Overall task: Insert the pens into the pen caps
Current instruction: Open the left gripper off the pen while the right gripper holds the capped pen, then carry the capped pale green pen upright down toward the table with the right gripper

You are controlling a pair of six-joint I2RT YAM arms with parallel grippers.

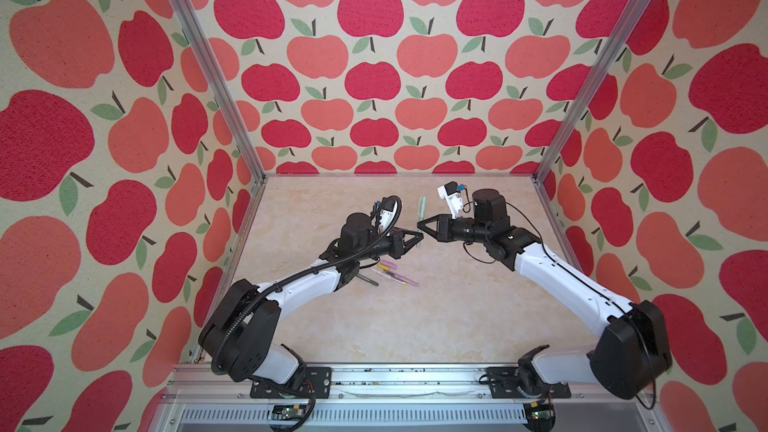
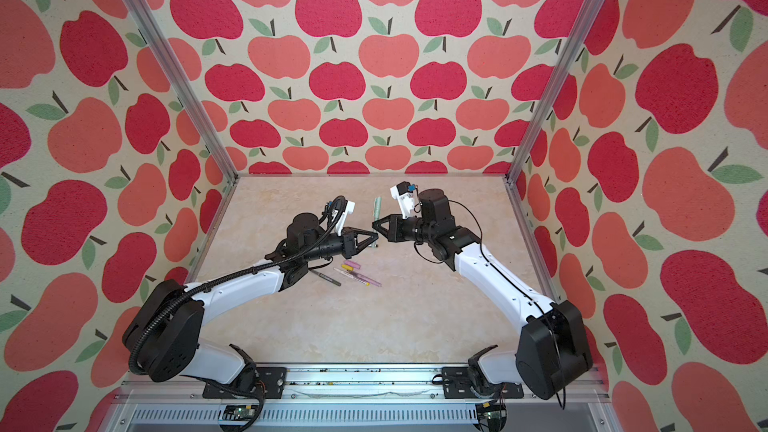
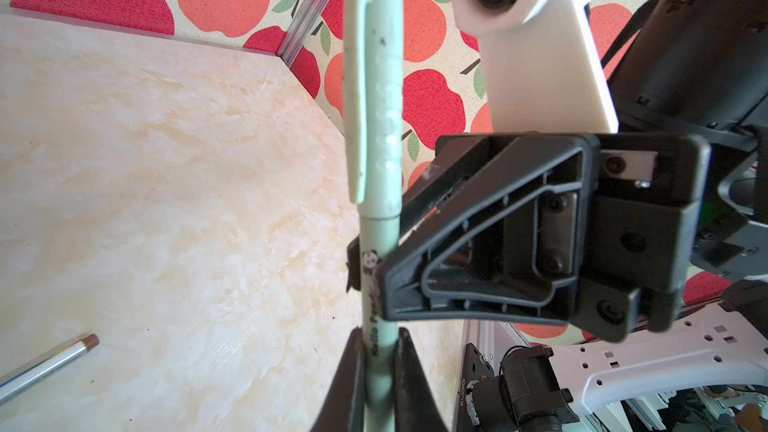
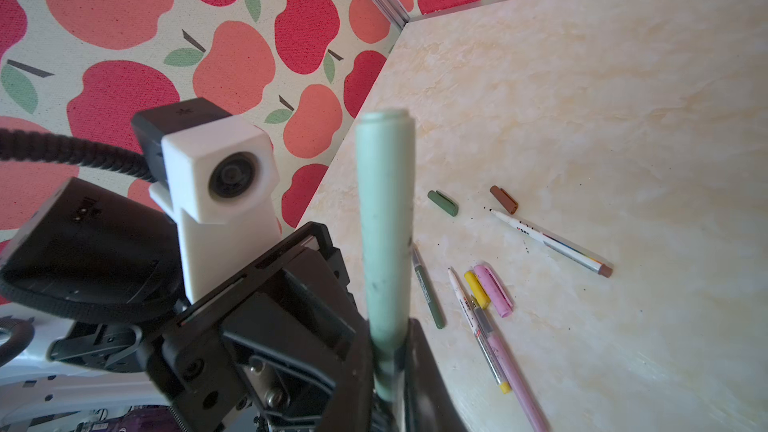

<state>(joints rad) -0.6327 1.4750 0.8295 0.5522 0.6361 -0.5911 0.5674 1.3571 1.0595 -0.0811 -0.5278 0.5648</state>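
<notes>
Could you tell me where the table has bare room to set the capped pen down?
Bare: the wide near half of the table between the arm bases, and the far strip along the back wall. Crowded: beside the left forearm, where loose pens and caps lie.

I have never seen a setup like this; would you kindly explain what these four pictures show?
You see a left robot arm and a right robot arm over a table, each ending in a pincer. Two pictures look down from overhead, side by side; the other two come from wrist cameras on the arms. The left pincer and right pincer are both shut on one sage green pen, raised off the table and wearing its sage green cap. Lying loose are a dark green pen, a white-and-yellow pen, a lilac-pink pen and a grey-white pen, beside a dark green cap, brown cap, yellow cap and pink cap.
</notes>
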